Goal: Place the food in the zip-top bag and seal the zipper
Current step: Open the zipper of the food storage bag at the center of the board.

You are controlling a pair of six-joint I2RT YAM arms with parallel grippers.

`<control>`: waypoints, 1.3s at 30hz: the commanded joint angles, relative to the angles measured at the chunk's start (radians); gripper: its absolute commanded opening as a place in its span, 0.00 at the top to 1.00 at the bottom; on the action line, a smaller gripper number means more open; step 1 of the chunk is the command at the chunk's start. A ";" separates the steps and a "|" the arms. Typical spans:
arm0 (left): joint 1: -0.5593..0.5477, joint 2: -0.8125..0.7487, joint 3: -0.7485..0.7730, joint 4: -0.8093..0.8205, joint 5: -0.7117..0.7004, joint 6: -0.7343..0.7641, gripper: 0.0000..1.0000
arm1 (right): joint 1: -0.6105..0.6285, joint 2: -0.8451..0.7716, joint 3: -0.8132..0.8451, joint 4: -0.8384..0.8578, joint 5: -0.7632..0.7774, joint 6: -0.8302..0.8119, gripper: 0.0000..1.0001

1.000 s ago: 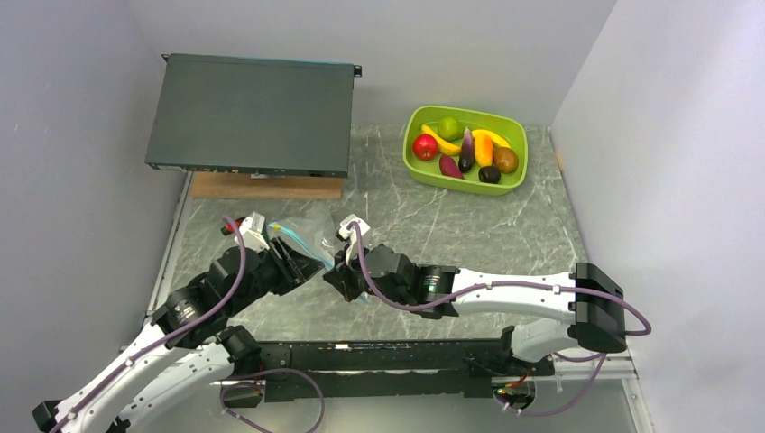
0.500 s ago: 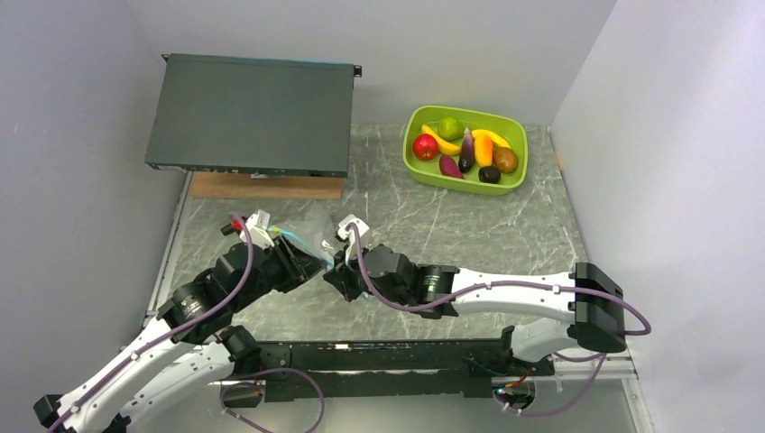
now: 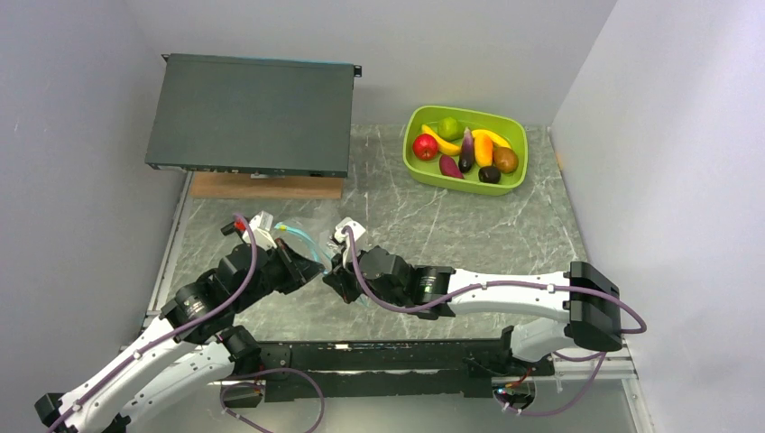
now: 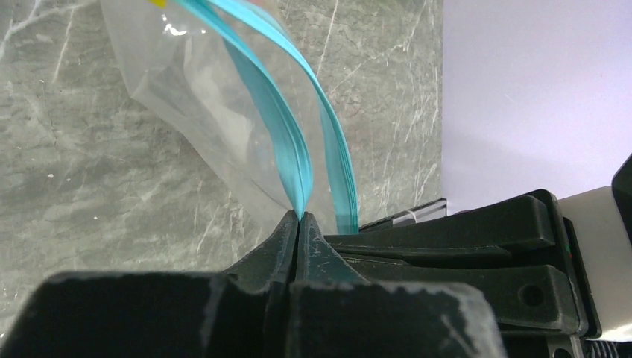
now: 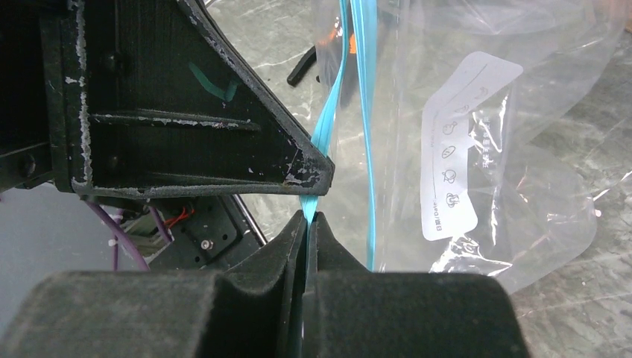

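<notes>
The clear zip-top bag (image 3: 311,236) hangs between my two grippers at the table's near left. My left gripper (image 4: 299,218) is shut on one teal zipper strip (image 4: 279,127). My right gripper (image 5: 308,216) is shut on the same teal zipper strip (image 5: 328,127). The two strips stand a little apart, so the bag's mouth is open. The bag (image 5: 514,134) carries a white label and looks empty. The food (image 3: 466,149), a red apple, lime, bananas, eggplant, an orange piece and a kiwi, lies in the lime-green tub (image 3: 417,170) at the far right.
A dark flat box (image 3: 253,113) rests tilted on a wooden block (image 3: 266,187) at the far left. Orange-handled pliers (image 5: 317,56) lie on the table behind the bag. Grey walls close in on the left, back and right.
My left gripper has shifted slightly right and the bag's mouth has spread a little between the grippers. The right arm has barely moved.
</notes>
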 commanded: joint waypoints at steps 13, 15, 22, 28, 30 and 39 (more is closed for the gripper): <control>-0.002 0.006 0.051 -0.091 -0.063 0.070 1.00 | 0.003 -0.058 0.238 -0.339 0.025 -0.059 0.62; -0.002 -0.004 0.047 -0.083 -0.065 0.074 1.00 | -0.005 -0.057 0.244 -0.340 0.043 -0.072 0.57; -0.003 -0.002 0.064 -0.090 -0.075 0.076 1.00 | -0.023 0.007 0.301 -0.359 0.074 -0.090 0.49; -0.002 -0.011 0.066 -0.077 -0.045 0.063 1.00 | -0.022 0.084 0.315 -0.325 0.075 -0.073 0.53; -0.002 -0.016 0.063 -0.078 -0.052 0.063 1.00 | -0.023 0.106 0.320 -0.315 0.063 -0.068 0.53; -0.003 -0.038 0.053 -0.155 -0.090 0.026 1.00 | -0.024 0.154 0.376 -0.352 0.088 -0.057 1.00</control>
